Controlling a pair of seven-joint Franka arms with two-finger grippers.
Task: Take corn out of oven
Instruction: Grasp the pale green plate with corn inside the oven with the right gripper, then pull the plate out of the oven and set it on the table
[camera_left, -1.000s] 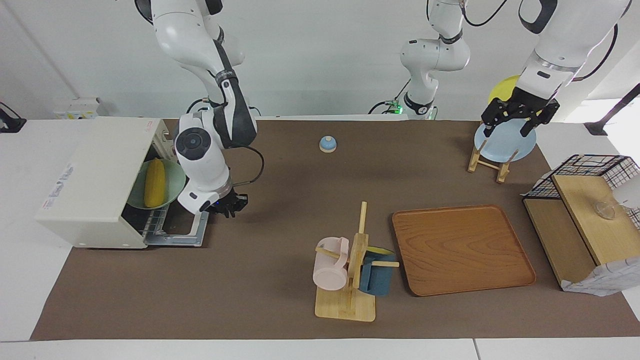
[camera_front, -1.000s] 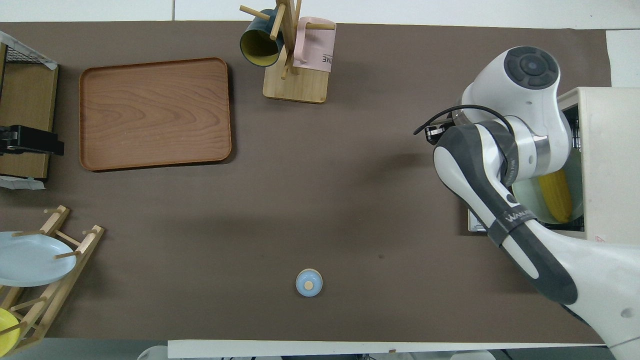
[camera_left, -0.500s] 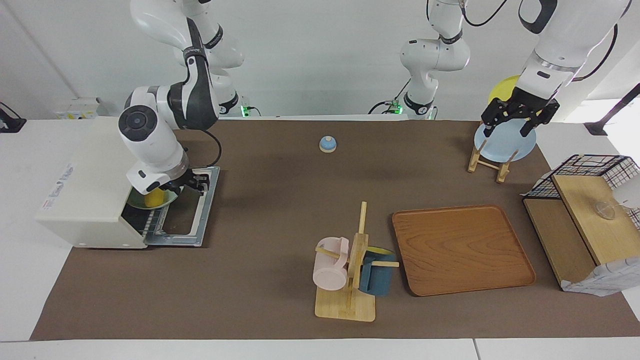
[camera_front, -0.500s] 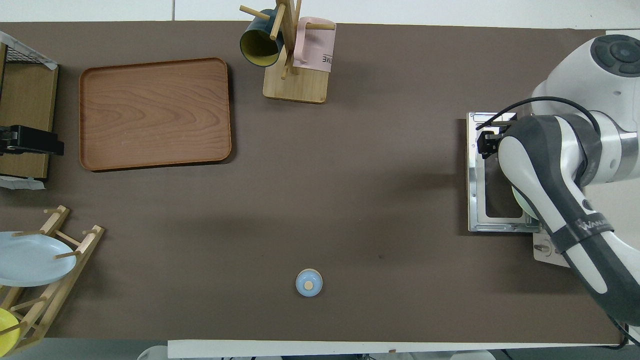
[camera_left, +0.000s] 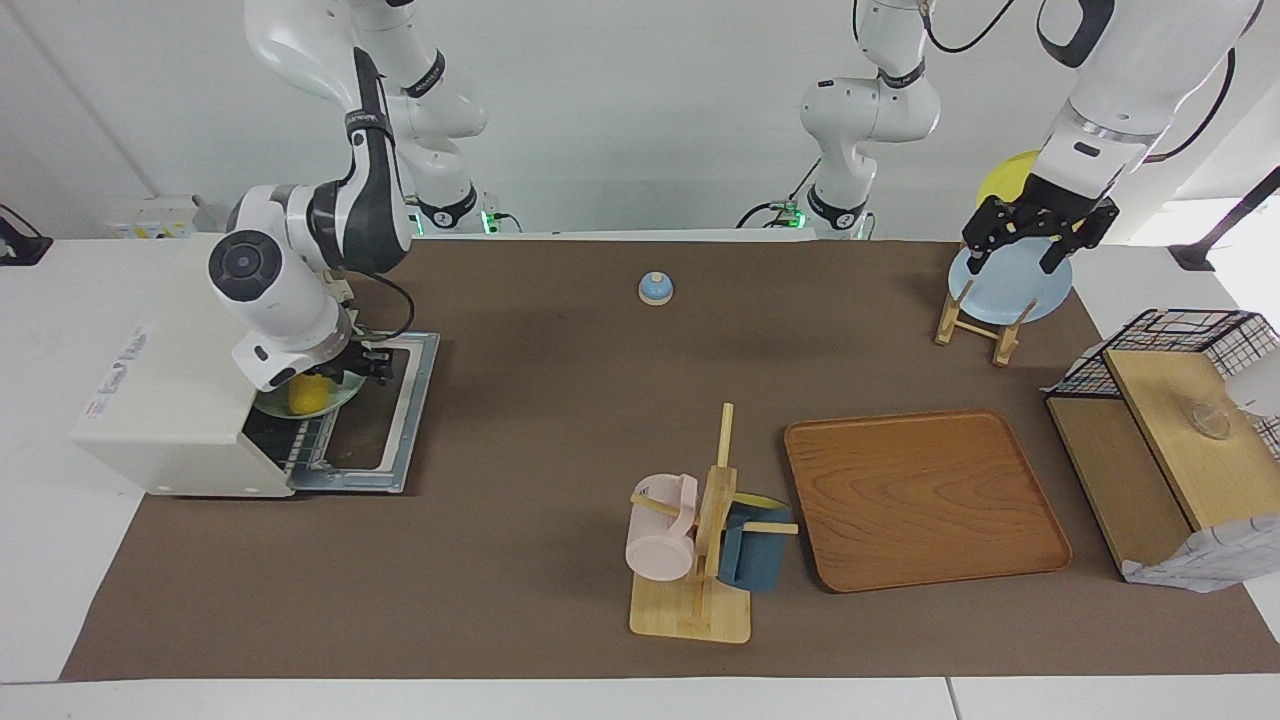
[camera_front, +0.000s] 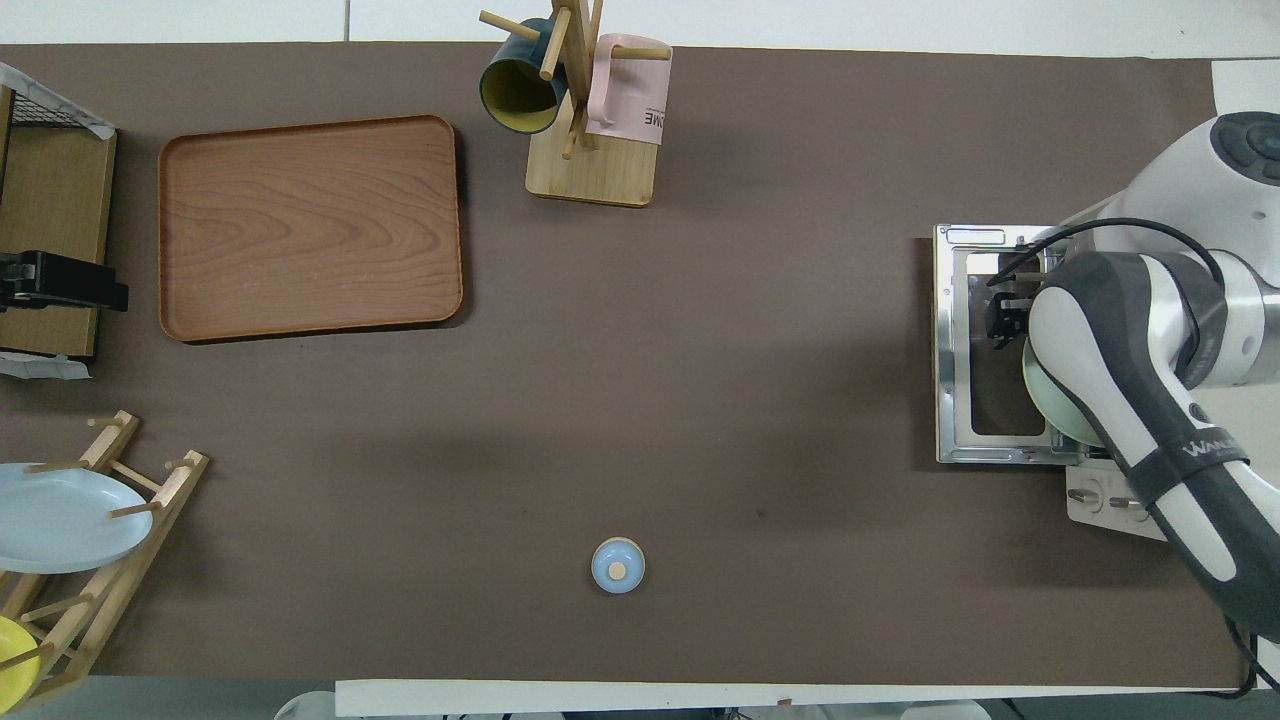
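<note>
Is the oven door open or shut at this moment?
Open. The oven door lies folded down flat on the table, and the corn shows on a green plate at the opening.

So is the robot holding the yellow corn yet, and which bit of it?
It cannot be told. The right pincer is beside the corn, at the rim of the green plate in the open oven, but the arm hides any grip. The left pincer waits, open, holding nothing.

A wooden tray (camera_left: 925, 498) lies on the counter (camera_left: 560, 400) toward the left arm's end, with a mug stand (camera_left: 700, 560) beside it holding a pink mug (camera_left: 660, 530) and a dark blue mug (camera_left: 752, 545). A small blue bell (camera_left: 655, 288) sits near the robots' edge. At the left arm's end, a wooden rack (camera_left: 985, 320) holds a pale blue plate (camera_left: 1010, 285), and a black wire basket (camera_left: 1170, 345) stands by the edge.
</note>
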